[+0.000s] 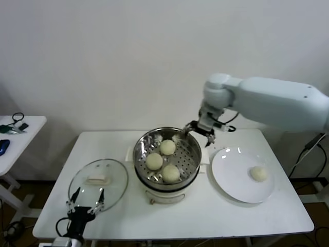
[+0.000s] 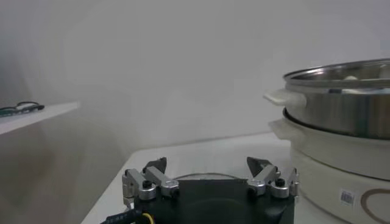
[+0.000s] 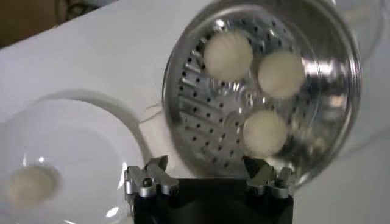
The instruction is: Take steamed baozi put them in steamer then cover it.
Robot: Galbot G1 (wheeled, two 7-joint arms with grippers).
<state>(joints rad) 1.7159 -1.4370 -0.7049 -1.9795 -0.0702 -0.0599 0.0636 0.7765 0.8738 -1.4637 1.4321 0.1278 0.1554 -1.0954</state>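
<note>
The steamer (image 1: 191,149), a shiny steel pot with a perforated tray on a cream-white base, stands mid-table. Three pale baozi lie on its tray (image 1: 167,146) (image 1: 154,161) (image 1: 171,173); they also show in the right wrist view (image 3: 227,55) (image 3: 281,73) (image 3: 264,131). A fourth baozi (image 1: 258,173) lies on the white plate (image 1: 231,177) to the right, also in the right wrist view (image 3: 30,184). My right gripper (image 1: 197,130) is open and empty above the steamer's far right rim. My left gripper (image 1: 87,197) is open and empty, low at the table's front left, next to the glass lid (image 1: 115,185).
The glass lid with its cream handle (image 1: 97,179) lies flat on the table left of the steamer. The steamer's side (image 2: 341,115) shows close in the left wrist view. A small side table (image 1: 25,128) with scissors and other small tools stands at the far left.
</note>
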